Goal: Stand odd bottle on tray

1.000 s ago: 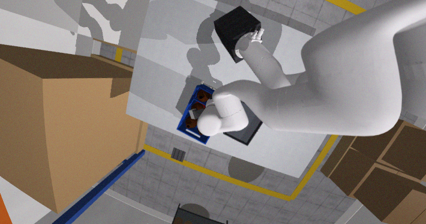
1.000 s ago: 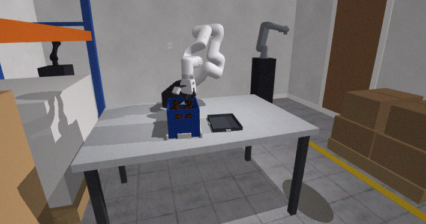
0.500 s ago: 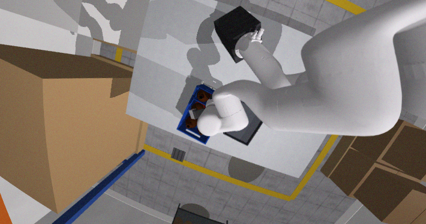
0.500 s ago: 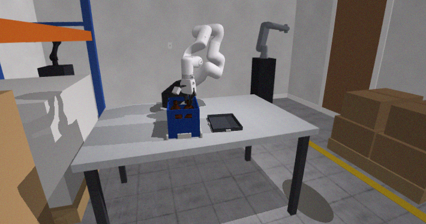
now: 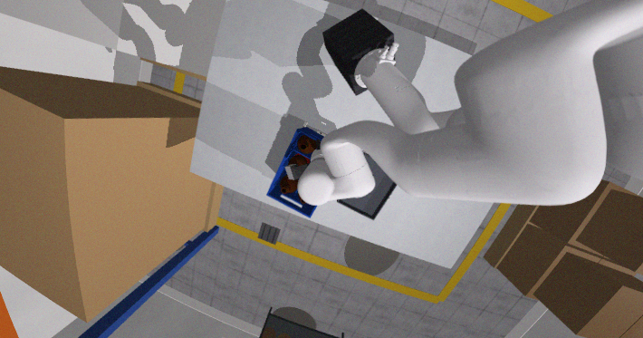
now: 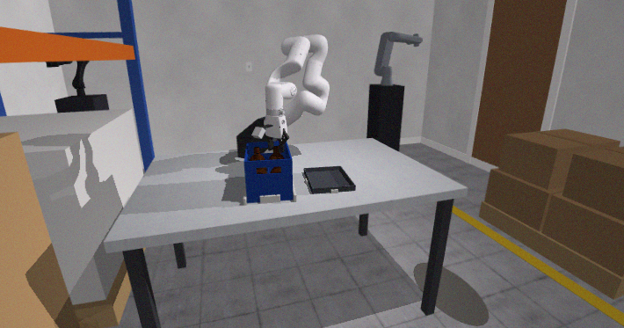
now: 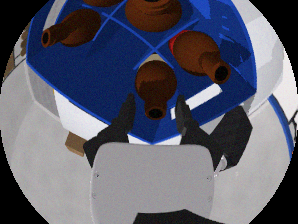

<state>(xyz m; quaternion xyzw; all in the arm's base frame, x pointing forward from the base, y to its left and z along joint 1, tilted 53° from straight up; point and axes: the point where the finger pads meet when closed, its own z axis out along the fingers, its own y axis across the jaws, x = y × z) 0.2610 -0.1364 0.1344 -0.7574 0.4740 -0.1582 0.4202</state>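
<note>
The blue crate (image 5: 309, 211) (image 6: 269, 187) (image 7: 100, 75) stands level on the table and holds five brown bottles. In the wrist view they are a front bottle (image 7: 156, 82), a right bottle (image 7: 200, 55), a middle bottle (image 7: 152, 17), a left bottle (image 7: 80, 27) and one cut off at the top edge (image 7: 102, 2). My gripper (image 6: 277, 147) (image 7: 155, 101) is open, low over the crate, with its fingers on either side of the front bottle's neck, apart from it. In the top view the arm hides the fingers. The dark tray (image 5: 376, 202) (image 6: 330, 179) lies level beside the crate with no bottle on it.
Small pale blocks sit around the feet of the crate and tray on the table (image 6: 387, 170). A black block (image 5: 353, 39) stands by the arm's base. Cardboard boxes (image 6: 549, 183) are stacked beyond the table's right side. The crate's rim surrounds the bottles.
</note>
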